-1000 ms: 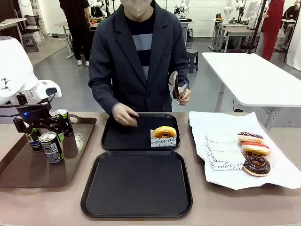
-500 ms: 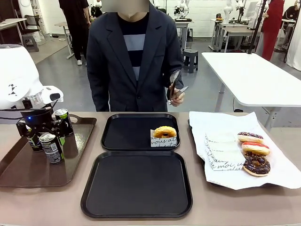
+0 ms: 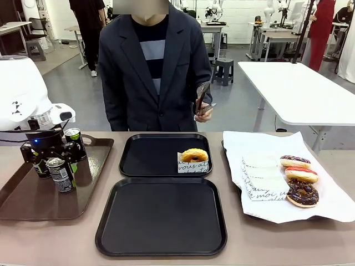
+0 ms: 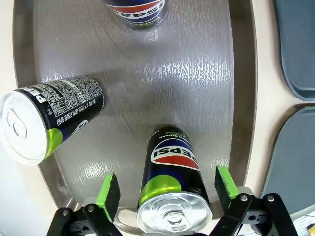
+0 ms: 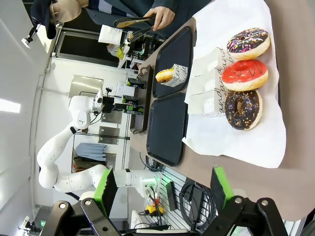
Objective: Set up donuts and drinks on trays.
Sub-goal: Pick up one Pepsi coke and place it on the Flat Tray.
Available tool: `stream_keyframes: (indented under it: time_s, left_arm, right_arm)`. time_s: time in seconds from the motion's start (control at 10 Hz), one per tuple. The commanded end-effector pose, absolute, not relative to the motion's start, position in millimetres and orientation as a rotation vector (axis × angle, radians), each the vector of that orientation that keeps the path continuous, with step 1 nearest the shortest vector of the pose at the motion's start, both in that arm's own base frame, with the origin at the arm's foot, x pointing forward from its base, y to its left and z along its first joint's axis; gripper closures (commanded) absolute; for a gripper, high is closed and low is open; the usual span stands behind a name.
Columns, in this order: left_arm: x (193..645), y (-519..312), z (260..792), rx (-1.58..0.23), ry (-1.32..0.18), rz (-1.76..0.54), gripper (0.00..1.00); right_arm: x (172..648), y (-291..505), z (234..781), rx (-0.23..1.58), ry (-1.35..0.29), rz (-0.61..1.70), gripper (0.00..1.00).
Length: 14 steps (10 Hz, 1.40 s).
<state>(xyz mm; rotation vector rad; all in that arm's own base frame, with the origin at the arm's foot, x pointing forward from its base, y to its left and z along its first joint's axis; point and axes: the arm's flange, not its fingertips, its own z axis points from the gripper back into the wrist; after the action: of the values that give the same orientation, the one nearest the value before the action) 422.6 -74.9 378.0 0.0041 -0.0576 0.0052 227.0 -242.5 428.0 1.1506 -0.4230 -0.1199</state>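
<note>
I counted three cans (image 4: 49, 118) on the brown tray (image 3: 33, 202) at nine o'clock. My left gripper (image 4: 167, 191) stood wide open astride one of them, pads just apart from its sides. There were two black trays (image 3: 161, 221), one at six o'clock and one at twelve. The twelve o'clock tray carried one sleeved donut (image 3: 194, 155) at its four o'clock corner. Three iced donuts (image 3: 302, 194) sat on white paper (image 3: 333, 208) at three o'clock. My right gripper (image 5: 162, 189) hung open.

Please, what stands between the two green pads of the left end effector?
In the left wrist view, an upright Pepsi can stands between the pads of the open left end effector, a gap on each side, on the brown tray.
</note>
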Motion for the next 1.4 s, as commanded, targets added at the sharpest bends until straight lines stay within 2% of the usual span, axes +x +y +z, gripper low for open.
stream_keyframes:
  time_s: [0.0, 0.1, 0.2, 0.3, 0.4, 0.5, 0.6, 0.7, 0.8, 0.9, 1.0, 1.1, 1.2, 1.3]
  left_arm:
    - [426, -75, 377, 0.023, -0.074, 0.032, 0.0]
    - [425, -75, 378, 0.019, -0.075, 0.029, 0.0]
    - [425, -74, 378, 0.013, -0.075, 0.023, 0.13]
    - [425, -74, 379, 0.013, -0.071, 0.021, 0.18]
    - [424, -74, 379, 0.014, -0.066, 0.021, 0.31]
    - [423, -74, 379, 0.015, -0.063, 0.02, 0.36]
    - [423, -73, 380, 0.016, -0.063, 0.019, 0.49]
    - [423, -73, 381, 0.016, -0.063, 0.017, 0.54]
    - [423, -73, 382, 0.017, -0.063, 0.017, 0.67]
    - [423, -73, 383, 0.018, -0.064, 0.017, 0.72]
    - [422, -73, 384, 0.019, -0.067, 0.016, 0.85]
    - [422, -73, 385, 0.023, -0.071, 0.019, 0.9]
    - [421, -74, 388, 0.047, -0.071, 0.019, 1.0]
    - [417, -78, 403, 0.057, -0.09, 0.051, 1.0]
  right_arm:
    - [228, -244, 428, 1.164, -0.443, -0.107, 0.0]
    - [228, -244, 428, 1.164, -0.443, -0.107, 0.0]
    - [228, -244, 428, 1.164, -0.443, -0.107, 0.0]
    - [228, -244, 428, 1.164, -0.443, -0.107, 0.0]
    - [228, -244, 428, 1.164, -0.443, -0.107, 0.0]
    - [228, -244, 428, 1.164, -0.443, -0.107, 0.0]
    - [228, -244, 428, 1.164, -0.443, -0.107, 0.0]
    - [228, -244, 428, 1.164, -0.443, -0.107, 0.0]
    - [228, -244, 428, 1.164, -0.443, -0.107, 0.0]
    - [228, -244, 428, 1.164, -0.443, -0.107, 0.0]
    - [228, -244, 428, 1.164, -0.443, -0.107, 0.0]
    - [228, -244, 428, 1.164, -0.443, -0.107, 0.0]
    - [228, -244, 428, 1.164, -0.443, -0.107, 0.0]
    - [228, -244, 428, 1.164, -0.443, -0.107, 0.0]
